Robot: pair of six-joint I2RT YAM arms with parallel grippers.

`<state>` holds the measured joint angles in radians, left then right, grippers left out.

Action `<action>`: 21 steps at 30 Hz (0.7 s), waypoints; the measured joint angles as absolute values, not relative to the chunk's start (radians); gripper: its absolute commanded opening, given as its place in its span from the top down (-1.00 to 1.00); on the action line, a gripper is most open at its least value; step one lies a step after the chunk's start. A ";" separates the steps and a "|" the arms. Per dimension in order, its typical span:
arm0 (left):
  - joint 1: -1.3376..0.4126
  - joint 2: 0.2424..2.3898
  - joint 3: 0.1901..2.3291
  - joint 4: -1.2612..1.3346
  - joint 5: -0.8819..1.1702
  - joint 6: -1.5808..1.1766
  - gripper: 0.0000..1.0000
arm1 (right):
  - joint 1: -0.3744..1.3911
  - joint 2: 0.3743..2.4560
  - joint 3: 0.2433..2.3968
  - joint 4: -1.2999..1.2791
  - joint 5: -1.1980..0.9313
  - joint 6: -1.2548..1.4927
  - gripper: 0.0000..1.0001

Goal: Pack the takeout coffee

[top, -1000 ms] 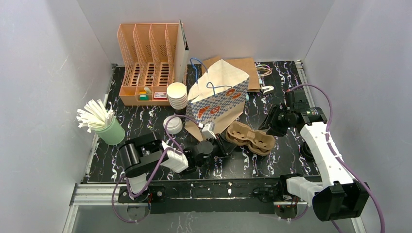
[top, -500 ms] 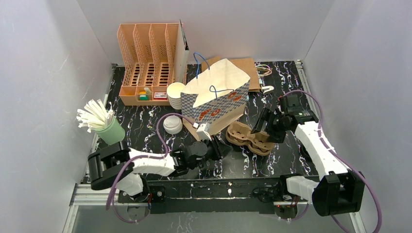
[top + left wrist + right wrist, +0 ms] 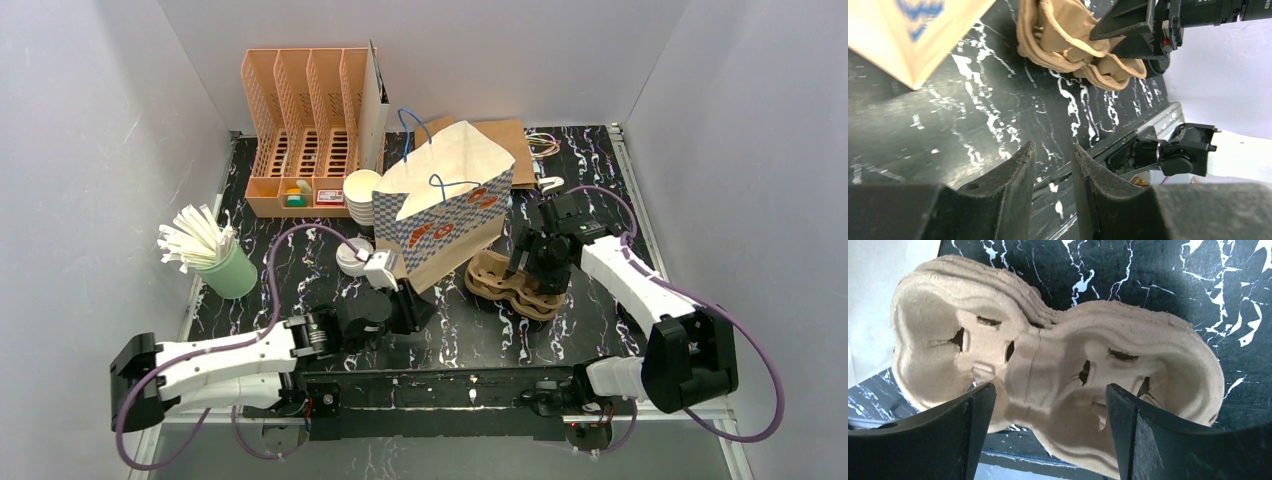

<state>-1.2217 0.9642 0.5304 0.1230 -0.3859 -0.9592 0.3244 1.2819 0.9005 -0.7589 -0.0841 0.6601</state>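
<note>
Right gripper [image 3: 1050, 405] jaws wide, straddling the waist of the brown pulp tray [image 3: 1048, 365], which lies on the table [image 3: 470, 330] just beside the paper bag [image 3: 440, 215]; nothing gripped. Risk: trays look nested, so a pinch may lift several or crush the rim. Right arm reaches inward, wrist pitched down; left gripper [image 3: 1053, 150] narrow, empty.

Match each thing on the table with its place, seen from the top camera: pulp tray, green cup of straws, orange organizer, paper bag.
Things:
1 pulp tray
2 green cup of straws
3 orange organizer
4 paper bag

Places:
A far-left corner of the table
B middle, standing upright
C under the open right gripper
D left edge

Pairs: 1-C, 2-D, 3-A, 4-B
</note>
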 measured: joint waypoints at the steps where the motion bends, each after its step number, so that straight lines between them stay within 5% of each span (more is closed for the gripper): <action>1: -1.222 0.937 0.542 0.076 -0.397 -0.953 0.34 | 0.330 1.290 0.900 -0.754 -0.076 0.664 -0.74; 8: -1.221 0.759 0.604 -0.243 -0.487 -0.926 0.19 | 0.364 1.353 0.903 -0.723 -0.032 0.686 -0.61; 17: -1.221 0.694 0.680 -0.491 -0.568 -0.907 0.14 | 0.376 1.391 0.950 -0.747 -0.008 0.682 -0.10; 21: -1.221 0.670 0.739 -0.588 -0.607 -0.904 0.06 | 0.376 1.347 0.990 -0.768 0.013 0.677 -0.06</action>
<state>-1.2213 0.6701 0.7395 -0.5877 -0.6075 -0.9039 0.3763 1.3472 0.9897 -0.7677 0.0128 0.6773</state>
